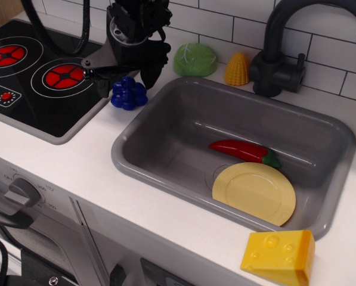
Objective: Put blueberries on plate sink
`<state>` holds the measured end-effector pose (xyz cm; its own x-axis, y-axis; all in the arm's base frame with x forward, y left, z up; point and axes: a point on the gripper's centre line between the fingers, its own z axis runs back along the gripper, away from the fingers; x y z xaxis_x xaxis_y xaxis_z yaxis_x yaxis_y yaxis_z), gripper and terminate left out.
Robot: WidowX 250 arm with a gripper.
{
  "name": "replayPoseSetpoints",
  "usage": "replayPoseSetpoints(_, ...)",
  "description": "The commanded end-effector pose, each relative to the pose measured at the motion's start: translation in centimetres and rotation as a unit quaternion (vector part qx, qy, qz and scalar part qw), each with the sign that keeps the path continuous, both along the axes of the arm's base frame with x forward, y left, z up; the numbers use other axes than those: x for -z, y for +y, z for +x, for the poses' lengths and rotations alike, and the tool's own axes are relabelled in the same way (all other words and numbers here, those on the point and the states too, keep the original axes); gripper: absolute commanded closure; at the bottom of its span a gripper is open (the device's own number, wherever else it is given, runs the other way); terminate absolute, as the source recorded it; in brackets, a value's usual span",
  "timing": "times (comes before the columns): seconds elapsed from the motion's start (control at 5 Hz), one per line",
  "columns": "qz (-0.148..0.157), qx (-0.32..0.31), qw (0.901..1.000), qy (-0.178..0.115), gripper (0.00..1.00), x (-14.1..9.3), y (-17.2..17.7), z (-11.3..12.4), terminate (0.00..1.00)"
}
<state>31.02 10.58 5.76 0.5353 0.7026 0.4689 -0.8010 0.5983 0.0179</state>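
Jaws spread wide, holding nothing, gripper [125, 76] straddling blueberries [129, 93] on counter just left of sink [142, 128]; approach step; next: descend, close, carry to plate [254, 193].

I see the blueberries [129, 94], a small dark-blue cluster of round berries, sitting on the white counter just left of the sink [166, 170], beside the stove edge, w/ their far part partly hidden. Sink's a big grey rectangular basin w/ rounded corners & wide rim. The plate [254, 193], round, pale yellow, raised rim, lies in the sink's near-right part, tilted slightly against the near wall.
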Motion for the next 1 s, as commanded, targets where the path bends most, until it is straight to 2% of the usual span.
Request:
replayPoseSetpoints(0.0, -0.002, 0.005, 0.9998, -0.017, 1.0, -0.8, 0.2, -0.3, 0.0)
replayPoseSetpoints(0.2, 0.001, 0.013, 0.9997, -0.02, 1.0, -1.1, 0.1, -0.4, 0.0)
replayPoseSetpoints(0.4, -0.004, 0.022, 0.9994, -0.027, 1.0, -2.4, -0.2, -0.8, 0.0)
replayPoseSetpoints(0.6, -0.022, 0.045, 0.9982, -0.034, 1.0, -4.9, -1.9, -1.6, 0.0)
replayPoseSetpoints(0.8, -0.046, 0.059, 0.9967, -0.032, 1.0, -5.8, -4.2, -2.3, 0.0)
